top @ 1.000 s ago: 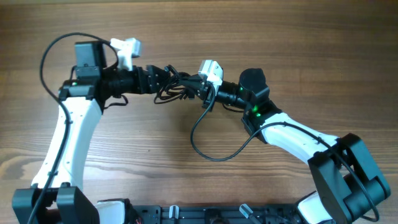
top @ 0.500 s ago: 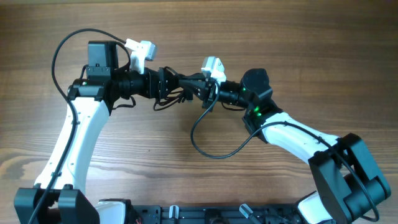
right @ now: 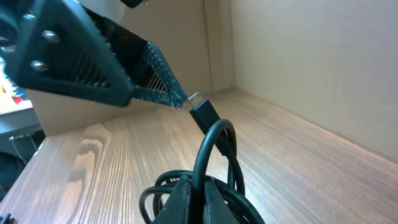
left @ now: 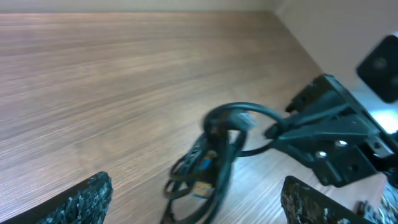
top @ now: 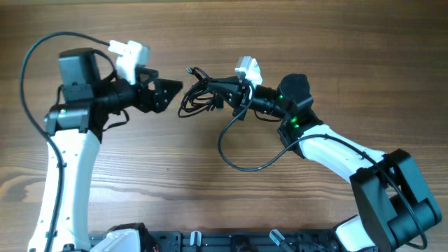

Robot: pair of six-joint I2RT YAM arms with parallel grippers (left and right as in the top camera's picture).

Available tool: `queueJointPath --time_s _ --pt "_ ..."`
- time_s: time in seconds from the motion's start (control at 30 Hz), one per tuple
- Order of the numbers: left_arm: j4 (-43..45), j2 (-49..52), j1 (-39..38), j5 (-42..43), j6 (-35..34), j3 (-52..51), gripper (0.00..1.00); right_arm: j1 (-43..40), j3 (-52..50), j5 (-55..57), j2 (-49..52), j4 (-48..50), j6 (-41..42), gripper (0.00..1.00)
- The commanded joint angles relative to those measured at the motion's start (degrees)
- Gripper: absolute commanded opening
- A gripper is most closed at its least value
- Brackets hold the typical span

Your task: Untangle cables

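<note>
Nearby, only the right arm's own thicker black lead (top: 234, 150) loops across the wooden table (top: 350, 56). The cables (top: 198, 101), a small tangle, are pinched in the closed right gripper (top: 210, 89), just apart from the left gripper (top: 173, 96), whose jaws stand wide with nothing between them. Only the right wrist view shows a plug (right: 202, 112) pointing up toward a left finger (right: 106, 62), with plain beige walls behind.

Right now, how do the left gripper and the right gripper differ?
The left gripper is wide open and empty; the right gripper is shut on the cables. The left gripper is apart from the cables; the right gripper touches them. Both are black and point at each other across the cables.
</note>
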Motion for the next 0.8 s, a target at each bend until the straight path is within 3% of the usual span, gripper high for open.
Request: queueJointPath --time_s 0.0,0.27,0.77 --pt "-0.17 -0.72 1.88 0.90 0.46 -0.24 0.90 -0.13 0.44 -3.28 -1.27 1.73 1.20 0.04" --pt "-0.13 -0.72 1.95 0.94 0.26 -0.26 0.92 -0.13 0.44 -11.61 -1.27 1.79 1.03 0.04" --pt "-0.46 -0.28 -0.72 2.99 0.52 -0.26 0.93 -0.02 0.42 -12.96 -1.27 1.66 -0.44 0.04"
